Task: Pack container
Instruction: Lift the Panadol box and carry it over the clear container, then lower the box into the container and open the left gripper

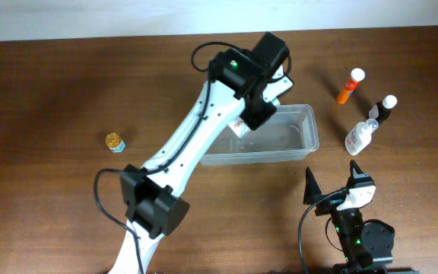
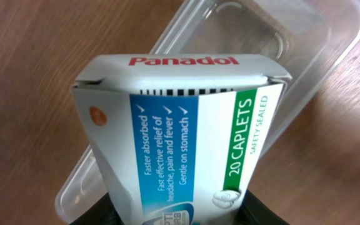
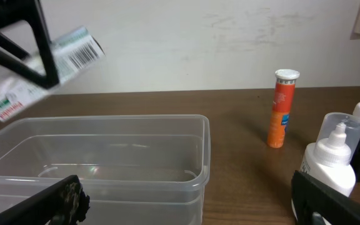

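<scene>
The clear plastic container [image 1: 299, 137] lies in the middle of the table with nothing in it; it also shows in the right wrist view [image 3: 136, 156] and the left wrist view [image 2: 305, 37]. My left gripper [image 1: 243, 122] is shut on a white Panadol box [image 2: 180, 125] and holds it above the container's left end; the box shows tilted in the air in the right wrist view [image 3: 49, 69]. My right gripper [image 1: 331, 179] is open and empty near the table's front edge, in front of the container's right end.
An orange tube with a white cap [image 1: 349, 86] stands at the back right. A dark bottle [image 1: 385, 109] and a white pump bottle [image 1: 360, 137] stand beside it. A small gold-capped jar [image 1: 114, 141] sits at the left.
</scene>
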Robot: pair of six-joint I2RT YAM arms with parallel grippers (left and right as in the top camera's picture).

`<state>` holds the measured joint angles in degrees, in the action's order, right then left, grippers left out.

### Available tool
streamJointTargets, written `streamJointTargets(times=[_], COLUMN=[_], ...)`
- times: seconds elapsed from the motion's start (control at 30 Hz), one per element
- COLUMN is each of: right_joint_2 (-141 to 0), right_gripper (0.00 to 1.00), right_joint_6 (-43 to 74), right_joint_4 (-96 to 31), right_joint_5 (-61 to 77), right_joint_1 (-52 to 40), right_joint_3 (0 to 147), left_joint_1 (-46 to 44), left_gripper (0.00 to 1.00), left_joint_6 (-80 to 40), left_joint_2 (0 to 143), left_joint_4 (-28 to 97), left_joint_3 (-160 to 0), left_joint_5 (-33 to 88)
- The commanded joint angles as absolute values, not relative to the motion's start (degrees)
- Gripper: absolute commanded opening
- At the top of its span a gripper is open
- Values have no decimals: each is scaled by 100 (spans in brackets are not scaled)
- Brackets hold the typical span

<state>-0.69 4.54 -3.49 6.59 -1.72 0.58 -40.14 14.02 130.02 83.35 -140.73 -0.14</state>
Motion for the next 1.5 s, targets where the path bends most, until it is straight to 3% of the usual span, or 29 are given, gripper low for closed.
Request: streamJointTargets(times=[0.0, 0.93, 1.17, 1.3, 1.47], right_joint_2=[-32, -32, -32, -32, -32], right_gripper=[98, 98, 98, 98, 98], right_joint_6=[489, 489, 489, 491, 489], right_joint_4=[-386, -386, -386, -386, -386], right_joint_5=[709, 709, 709, 709, 709], right_joint_1=[-224, -224, -224, -224, -224], right_joint_3=[32, 32, 32, 32, 32], left_joint_1=[-3975, -3883, -3813, -3693, -3559], left_gripper=[43, 43, 43, 56, 57], left_joint_6=[1905, 4080, 4084, 4082, 4034], left_joint_2=[13297, 14171, 14315, 14315, 14315], left_joint_4=[8313, 8619, 8659, 8663, 8667], left_joint_3=[-14029, -14027, -14027, -14027, -14027], left_joint_5=[-193, -211, -456, -451, -432])
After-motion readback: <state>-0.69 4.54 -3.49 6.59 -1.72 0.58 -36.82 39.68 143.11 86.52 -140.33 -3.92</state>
